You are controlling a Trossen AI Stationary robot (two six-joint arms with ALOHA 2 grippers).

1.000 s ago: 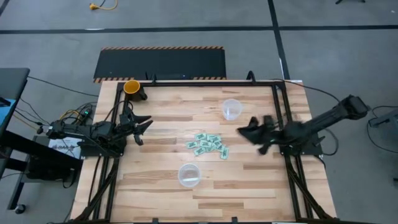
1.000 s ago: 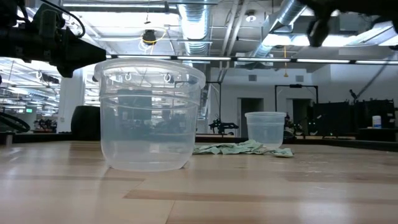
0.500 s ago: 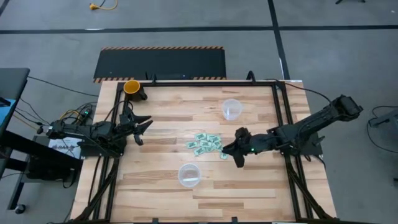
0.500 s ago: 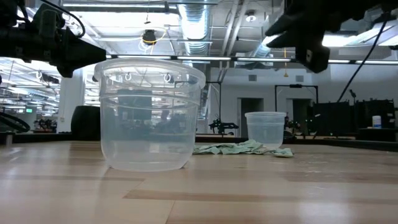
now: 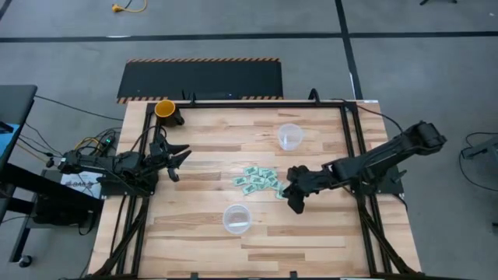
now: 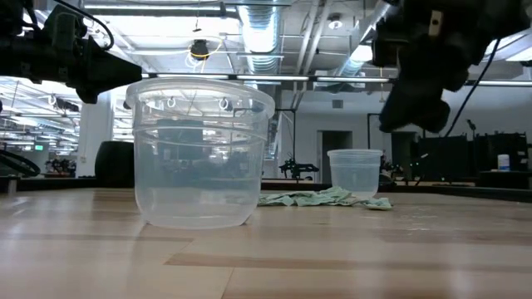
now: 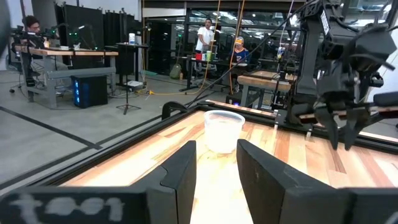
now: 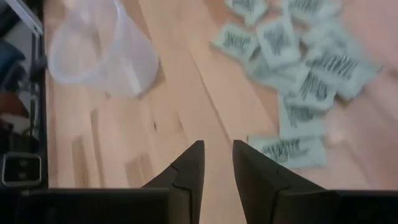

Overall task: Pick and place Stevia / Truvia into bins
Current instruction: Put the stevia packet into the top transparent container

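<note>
Right arm poised over the sweetener packets, nothing gripped.

The right gripper (image 5: 294, 198) hangs above the wooden surface (image 5: 202, 241) with its fingers (image 8: 186, 171) a narrow gap apart and empty, tips just at the 4 o'clock edge of the green-and-white Stevia packets (image 5: 259, 181); the wrist view shows the nearest packet (image 8: 287, 150) lying flat just ahead of them. The packets sit in a loose heap near the middle of the surface. One clear bin (image 5: 289, 136) stands toward 1 o'clock of the heap, the other clear bin (image 5: 236, 218) toward 7 o'clock, both upright and apart from the pile. The left gripper (image 5: 173, 156) waits at the 9 o'clock edge of the surface, fingers (image 7: 180, 177) spread and empty. An orange-yellow cup (image 5: 165, 109) sits at the far corner, around 11 o'clock.
</note>
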